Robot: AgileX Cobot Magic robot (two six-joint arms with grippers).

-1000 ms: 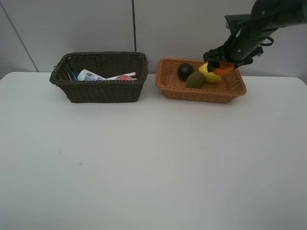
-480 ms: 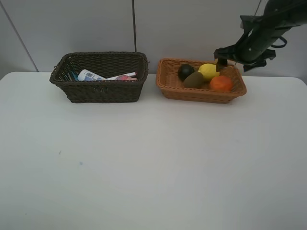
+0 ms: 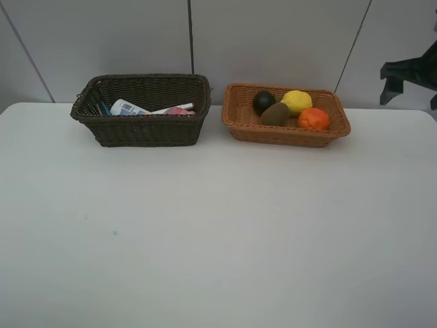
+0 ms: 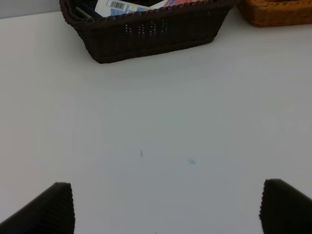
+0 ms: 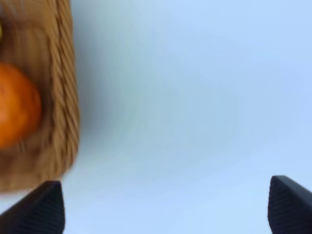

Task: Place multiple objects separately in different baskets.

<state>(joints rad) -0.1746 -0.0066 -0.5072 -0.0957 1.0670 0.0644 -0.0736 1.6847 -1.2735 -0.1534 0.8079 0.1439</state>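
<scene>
The light basket (image 3: 287,134) at the back right holds the dark mangosteen (image 3: 263,102), brown kiwi (image 3: 276,113), lemon (image 3: 296,101) and orange (image 3: 313,119). In the dark basket (image 3: 147,130) at the back left lie a white tube (image 3: 126,107), a marker (image 3: 171,108) and a pink bottle (image 3: 179,111). My right arm (image 3: 408,72) hangs at the far right edge, away from the baskets. The right gripper (image 5: 165,204) is open and empty over bare table, with the orange (image 5: 17,105) and basket rim (image 5: 66,97) beside it, blurred. The left gripper (image 4: 165,209) is open and empty in front of the dark basket (image 4: 151,29).
The white table (image 3: 218,232) spreads in front of both baskets. A grey panelled wall (image 3: 273,34) stands right behind them. A corner of the light basket (image 4: 275,12) shows in the left wrist view.
The right gripper opened and let the orange go into the light basket, then pulled back to the right, off the basket. The left gripper has not moved.
</scene>
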